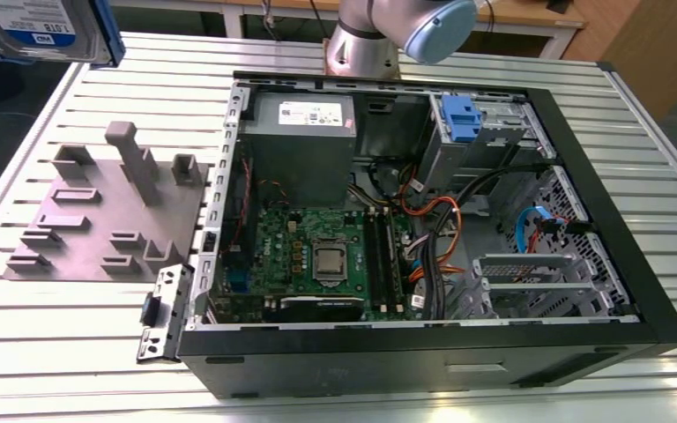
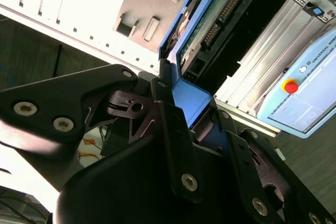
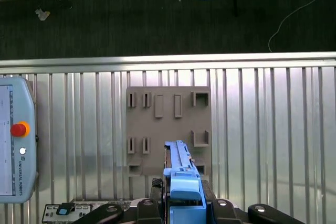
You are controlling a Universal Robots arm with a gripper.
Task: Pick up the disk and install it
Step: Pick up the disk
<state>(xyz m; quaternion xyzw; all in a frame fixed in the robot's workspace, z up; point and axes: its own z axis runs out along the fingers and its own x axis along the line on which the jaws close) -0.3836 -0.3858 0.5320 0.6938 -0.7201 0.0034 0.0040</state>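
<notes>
The disk [image 1: 45, 31], silver with a white-and-blue label and a blue carrier frame, hangs high in the air at the exterior view's upper left, above the slatted table's corner. In the first wrist view the disk [image 3: 181, 174] is seen edge-on, over the grey fixture plate [image 3: 168, 129]. My gripper [image 3: 184, 205] is shut on the blue frame, a black finger [image 3: 152, 203] on either side. The second wrist view shows the gripper [image 2: 197, 114] clamping the disk [image 2: 210, 19], whose green circuit-board side faces the camera.
An open computer case [image 1: 621, 229] lies on the table, with a motherboard, cables and a metal drive cage with a blue tab [image 1: 462, 119]. A grey fixture plate [image 1: 103, 220] with raised slots lies at the exterior view's left. A teach pendant [image 3: 13, 140] rests on the table.
</notes>
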